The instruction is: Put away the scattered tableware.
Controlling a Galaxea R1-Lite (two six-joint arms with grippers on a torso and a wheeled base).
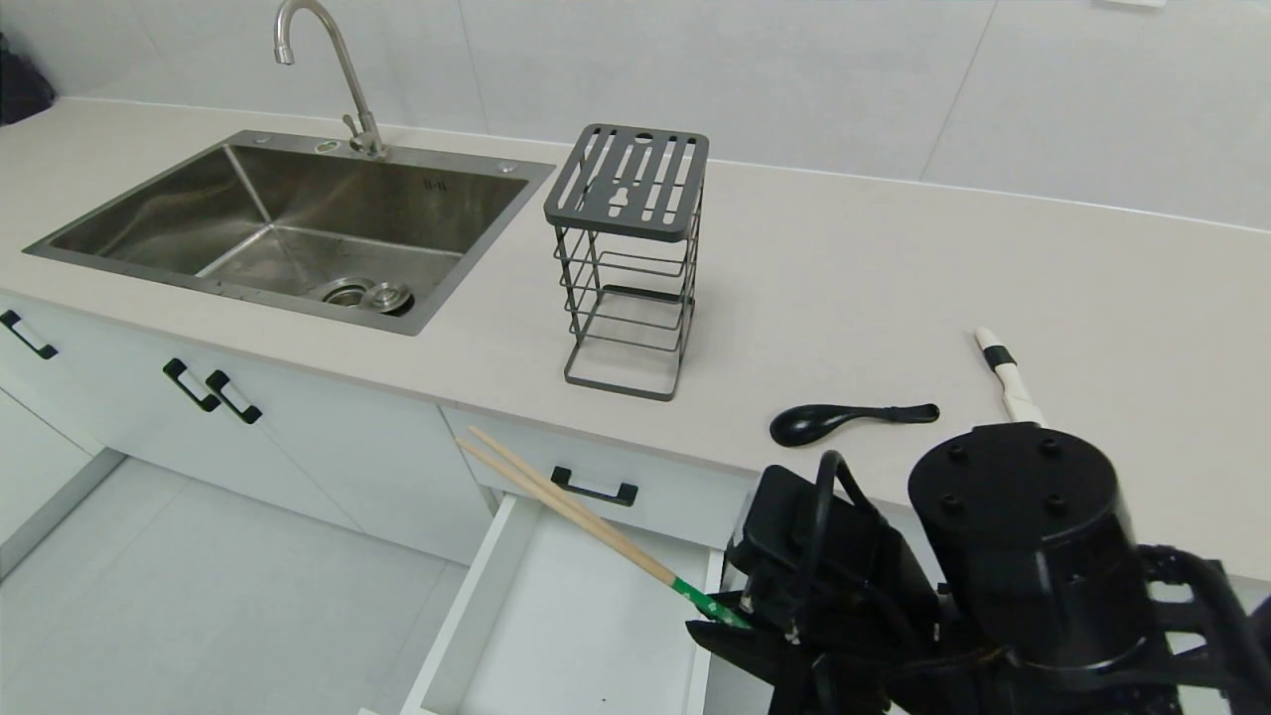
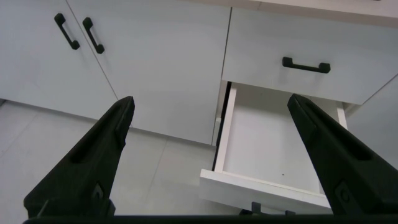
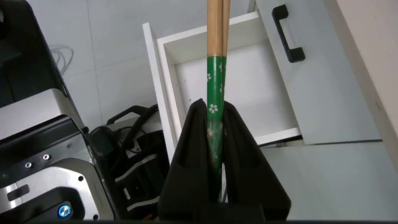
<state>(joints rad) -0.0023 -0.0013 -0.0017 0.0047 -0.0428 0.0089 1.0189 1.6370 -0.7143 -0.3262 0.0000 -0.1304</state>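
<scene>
The counter [image 1: 844, 258] spans the upper frame, the open drawer [image 1: 571, 645] sits bottom centre, a wire rack [image 1: 628, 258] stands mid-counter, the chopsticks [image 1: 576, 511], pinched at their green ends by the right jaws, slant over the drawer, a black spoon [image 1: 844, 419] lies right of centre, and the left jaws are spread wide.
</scene>
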